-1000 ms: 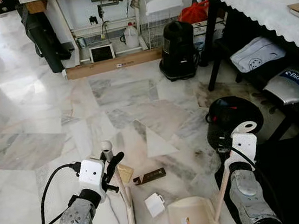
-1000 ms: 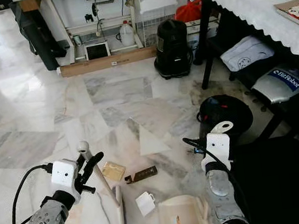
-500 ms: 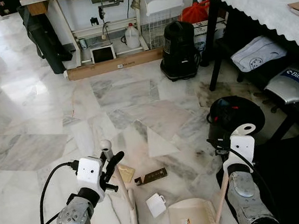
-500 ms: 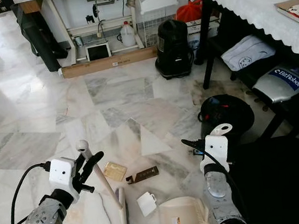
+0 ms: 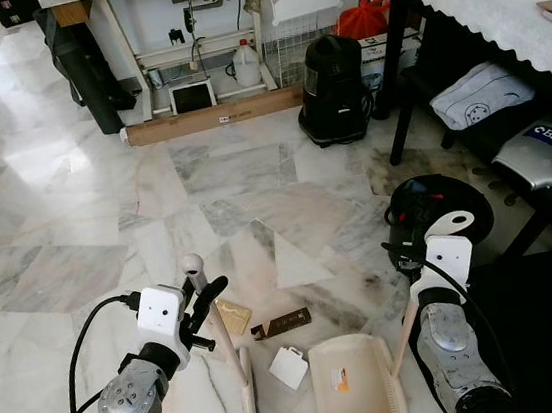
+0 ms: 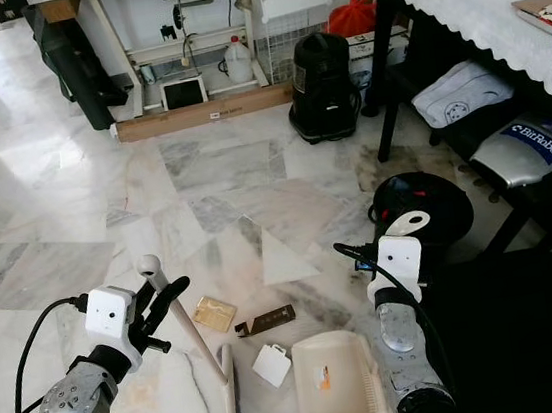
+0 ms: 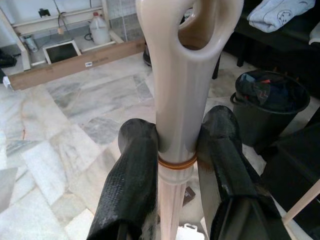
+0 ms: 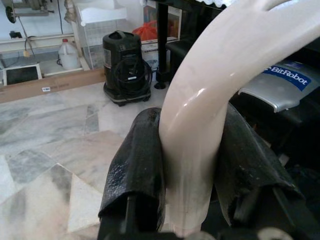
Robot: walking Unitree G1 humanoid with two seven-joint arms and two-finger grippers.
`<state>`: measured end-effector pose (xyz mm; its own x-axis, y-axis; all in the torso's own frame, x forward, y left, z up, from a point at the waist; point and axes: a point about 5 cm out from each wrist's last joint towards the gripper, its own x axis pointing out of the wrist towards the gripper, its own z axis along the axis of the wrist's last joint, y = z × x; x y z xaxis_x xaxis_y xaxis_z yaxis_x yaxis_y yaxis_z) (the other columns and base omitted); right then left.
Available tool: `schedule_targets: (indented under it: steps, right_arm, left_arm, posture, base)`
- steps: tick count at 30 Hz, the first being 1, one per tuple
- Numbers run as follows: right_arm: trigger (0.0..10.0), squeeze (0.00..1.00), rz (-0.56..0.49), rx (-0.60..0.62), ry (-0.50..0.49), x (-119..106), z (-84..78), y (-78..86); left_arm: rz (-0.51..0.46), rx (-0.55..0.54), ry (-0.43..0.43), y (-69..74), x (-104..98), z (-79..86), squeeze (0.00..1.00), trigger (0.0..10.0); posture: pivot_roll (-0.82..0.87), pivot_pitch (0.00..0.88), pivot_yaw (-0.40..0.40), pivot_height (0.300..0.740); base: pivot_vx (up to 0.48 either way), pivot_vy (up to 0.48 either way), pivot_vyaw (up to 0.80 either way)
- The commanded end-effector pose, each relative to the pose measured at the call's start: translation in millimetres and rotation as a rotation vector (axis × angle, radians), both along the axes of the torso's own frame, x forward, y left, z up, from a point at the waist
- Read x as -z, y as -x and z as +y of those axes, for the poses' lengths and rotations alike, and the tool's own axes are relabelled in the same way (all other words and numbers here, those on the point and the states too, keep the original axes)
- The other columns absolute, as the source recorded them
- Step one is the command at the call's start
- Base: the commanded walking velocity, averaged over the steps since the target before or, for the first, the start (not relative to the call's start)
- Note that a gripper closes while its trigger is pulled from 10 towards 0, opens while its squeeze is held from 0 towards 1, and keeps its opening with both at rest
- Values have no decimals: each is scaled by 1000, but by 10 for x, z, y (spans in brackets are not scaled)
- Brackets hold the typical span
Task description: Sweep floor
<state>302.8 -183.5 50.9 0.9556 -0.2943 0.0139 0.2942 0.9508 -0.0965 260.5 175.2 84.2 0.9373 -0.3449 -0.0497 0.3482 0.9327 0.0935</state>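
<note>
**Broom and dustpan flank three scraps on the marble**

The marble floor (image 5: 76, 221) is the largest thing here, and the dustpan (image 5: 353, 383) serves as landmark. It lies flat, close in front of the robot, its open mouth apparently turned to the robot's left, though the lip is hard to read from above. Its pale handle (image 5: 405, 337) slants up on the right side of the pan to the right gripper (image 8: 187, 165), whose two black fingers (image 8: 135, 170) are clamped tight around it.

Further to the left of the dustpan stands the broom (image 5: 238, 372), its long axis running from the knob near the left gripper (image 7: 177, 150) down and towards the robot, bristles on the floor. The left gripper's fingers (image 7: 132, 170) are closed on the broom handle just below its hanging loop.

Between broom and dustpan lies the litter. A white card (image 5: 289, 367) sits just beside the pan's left edge. A dark strip (image 5: 279, 322) lies a little beyond the pan, its length roughly along the sweeping line. A tan scrap (image 5: 234, 316) rests beyond that, nearest the broom shaft.

So the debris lies to the right of the bristles and left of the pan; the left arm is the nearer one, and a rightward stroke looks like the move called for.
</note>
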Motion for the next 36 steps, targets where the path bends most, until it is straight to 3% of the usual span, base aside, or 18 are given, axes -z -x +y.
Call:
schedule_targets:
  steps: [1, 17, 30, 36]
  right_arm:
    - [10000, 0, -7, 7, 3, -11, -2, -18]
    - [10000, 0, 27, 30, 19, 79, 30, 13]
    - [10000, 0, 41, 40, 26, 105, 24, 21]
    - [10000, 0, 41, 35, 25, 102, 41, 9]
  left_arm:
    - [-11, 4, 2, 13, -54, 39, 0, 10000]
    - [30, 80, 26, 45, -94, 18, 0, 10000]
    - [79, 208, 56, 22, -137, -19, 0, 10000]
    - [120, 318, 101, 53, -177, -111, 0, 10000]
  posture:
    - [119, 120, 62, 740]
    - [142, 119, 76, 740]
    - [139, 97, 74, 740]
    - [135, 88, 74, 740]
  base:
    - [0, 0, 0]
    - [0, 0, 0]
    - [0, 0, 0]
    - [0, 0, 0]
